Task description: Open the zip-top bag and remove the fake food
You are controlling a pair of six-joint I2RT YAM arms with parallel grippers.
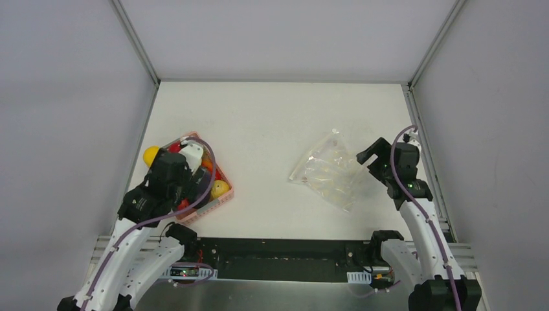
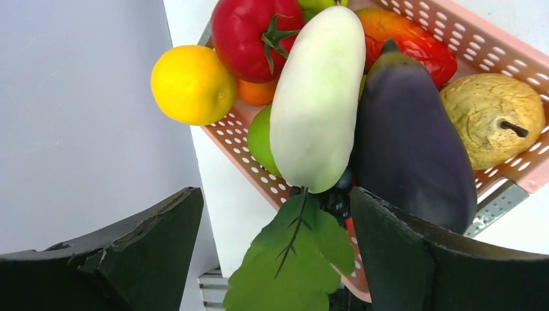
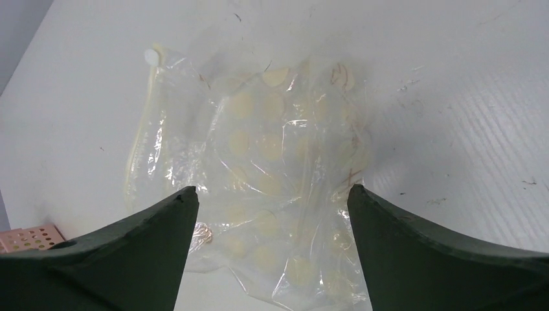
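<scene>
The clear zip-top bag (image 1: 330,172) lies flat and crumpled on the white table at the right; I see no food in it, only pale round marks (image 3: 272,149). My right gripper (image 1: 367,155) is open just right of and above it, its fingers (image 3: 129,259) either side of the bag's near end. The fake food is piled in the pink basket (image 2: 453,26): white vegetable (image 2: 317,97), eggplant (image 2: 408,142), tomato (image 2: 249,35), and yellow fruit (image 2: 191,84) at the basket's left edge. My left gripper (image 2: 275,259) is open over the basket, a green leaf (image 2: 291,265) loose between its fingers.
The basket (image 1: 223,196) stands at the table's left front and also holds a yellowish pear (image 2: 492,116), an orange mandarin (image 2: 256,94), a green apple (image 2: 262,139) and a red fruit (image 2: 408,39). Grey walls enclose the table.
</scene>
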